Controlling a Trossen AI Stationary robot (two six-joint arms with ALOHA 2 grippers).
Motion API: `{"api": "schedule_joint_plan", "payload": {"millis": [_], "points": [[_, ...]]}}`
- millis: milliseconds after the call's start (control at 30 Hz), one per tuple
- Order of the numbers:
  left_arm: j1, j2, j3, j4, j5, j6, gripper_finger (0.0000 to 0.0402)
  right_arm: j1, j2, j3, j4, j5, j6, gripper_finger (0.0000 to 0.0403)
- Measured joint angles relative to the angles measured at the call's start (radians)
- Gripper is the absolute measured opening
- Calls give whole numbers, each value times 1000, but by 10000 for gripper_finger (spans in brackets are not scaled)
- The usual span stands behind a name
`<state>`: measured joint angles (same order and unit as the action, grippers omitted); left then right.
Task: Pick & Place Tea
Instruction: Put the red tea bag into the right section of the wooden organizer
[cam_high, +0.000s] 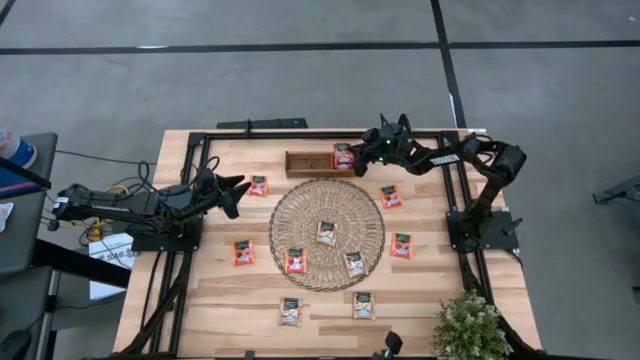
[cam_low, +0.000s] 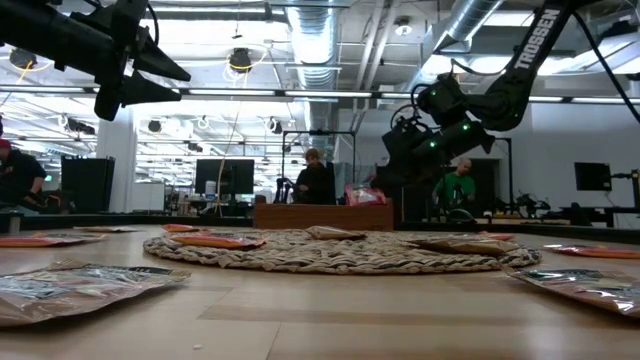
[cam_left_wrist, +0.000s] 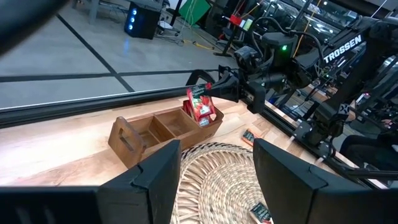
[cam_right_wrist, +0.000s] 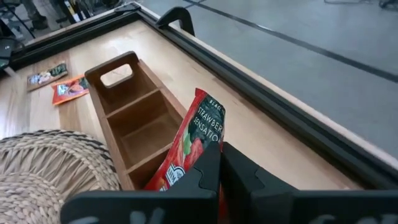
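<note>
**Red sachet going into the tray**

Over the tray's end compartment, near the table's far edge, the right gripper (cam_right_wrist: 221, 163) is pinching a red sachet (cam_right_wrist: 194, 140) between its fingers pressed together. The sachet is hanging upright, with its lower part already at or just inside the compartment nearest to the gripper; I cannot tell if it is touching the bottom. The tray (cam_high: 310, 163) is lying just beyond the round mat (cam_high: 327, 234), and its other two compartments are looking empty in the right wrist view.

The left gripper (cam_left_wrist: 214, 165) is waiting with its fingers spread, raised above the table near the left edge, beside another red sachet (cam_high: 258, 185).

More sachets are lying flat around: three on the mat, others on the bare wood to the left, to the right and near the front edge. So, in my judgement, the task is only beginning.

To do this step well, the right arm should be lowering the sachet straight down, keeping it inside the compartment walls, and opening only when the lower edge is well below the rim. If it is releasing too high, the light packet could be tipping over the wall or leaning on the divider. A slow, vertical withdrawal is also helping, so the fingers are not dragging it out again.
</note>
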<state>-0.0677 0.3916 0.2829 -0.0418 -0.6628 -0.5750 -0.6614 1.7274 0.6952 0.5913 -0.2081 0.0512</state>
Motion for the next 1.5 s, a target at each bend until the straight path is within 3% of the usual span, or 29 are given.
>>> {"api": "schedule_joint_plan", "payload": {"millis": [300, 600, 1333, 1500], "points": [[0, 0, 0, 0, 13, -21, 193, 41, 0, 0, 0, 7, -68, 0], [0, 0, 0, 0, 23, -21, 193, 92, -1, 0, -4, 155, -88, 0], [0, 0, 0, 0, 23, -11, 193, 92, -1, 0, -45, 154, -74, 1], [0, 0, 0, 0, 23, 2, 193, 92, -1, 32, -103, 154, -70, 36]]}}
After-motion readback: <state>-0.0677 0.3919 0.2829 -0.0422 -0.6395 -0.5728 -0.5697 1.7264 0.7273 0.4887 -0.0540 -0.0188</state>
